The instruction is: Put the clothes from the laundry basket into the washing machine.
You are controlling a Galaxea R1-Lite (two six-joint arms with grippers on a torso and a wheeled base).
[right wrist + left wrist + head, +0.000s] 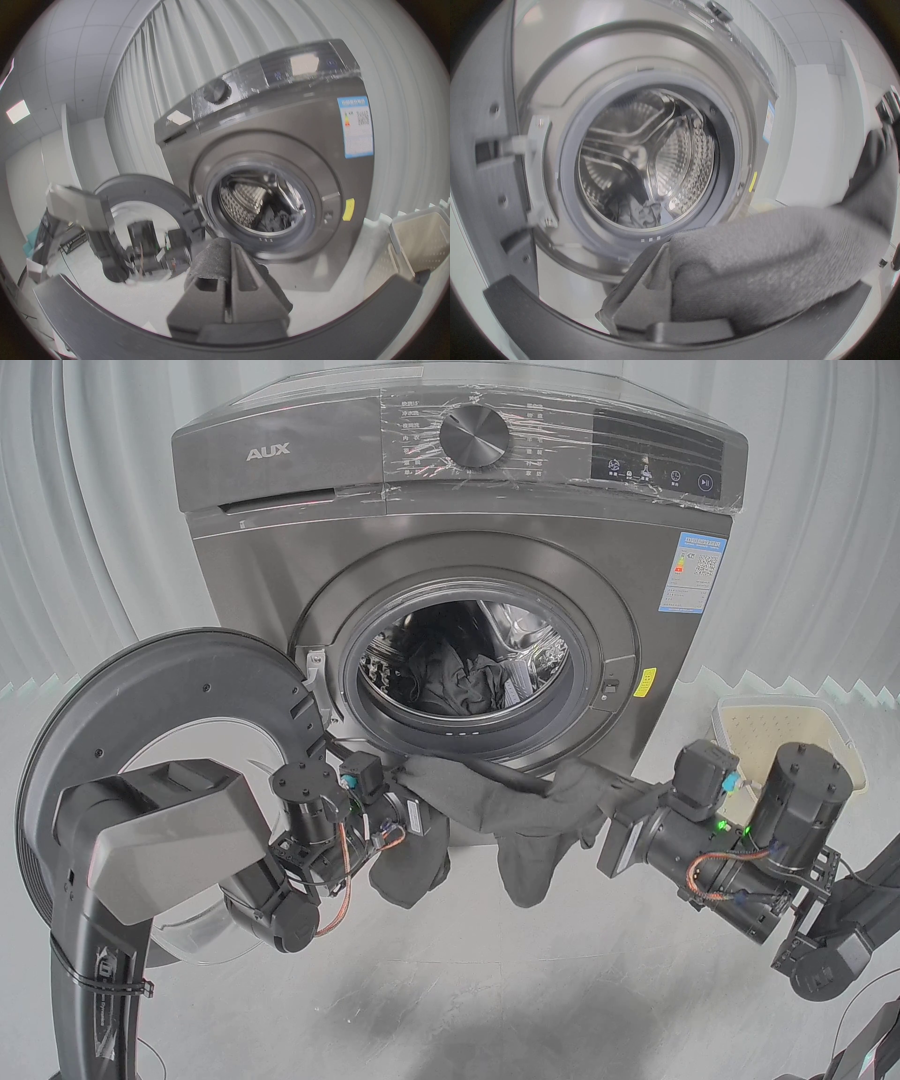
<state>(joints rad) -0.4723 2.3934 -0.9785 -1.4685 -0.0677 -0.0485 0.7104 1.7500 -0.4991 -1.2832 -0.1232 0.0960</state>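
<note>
A dark grey garment (497, 801) is stretched between both grippers just below the washing machine's round opening (466, 665). My left gripper (405, 812) is shut on its left end, and my right gripper (609, 801) is shut on its right end. Loose folds hang down toward the floor between them. In the left wrist view the garment (773, 262) covers the fingers. In the right wrist view the fingers (206, 293) are pressed together with the garment (213, 255) over their tips. Dark clothes (459, 679) lie inside the drum. The cream laundry basket (783, 730) stands right of the machine.
The machine's door (159, 735) is swung open to the left, beside my left arm. Grey floor (525, 988) lies in front of the machine. White curtains hang behind it.
</note>
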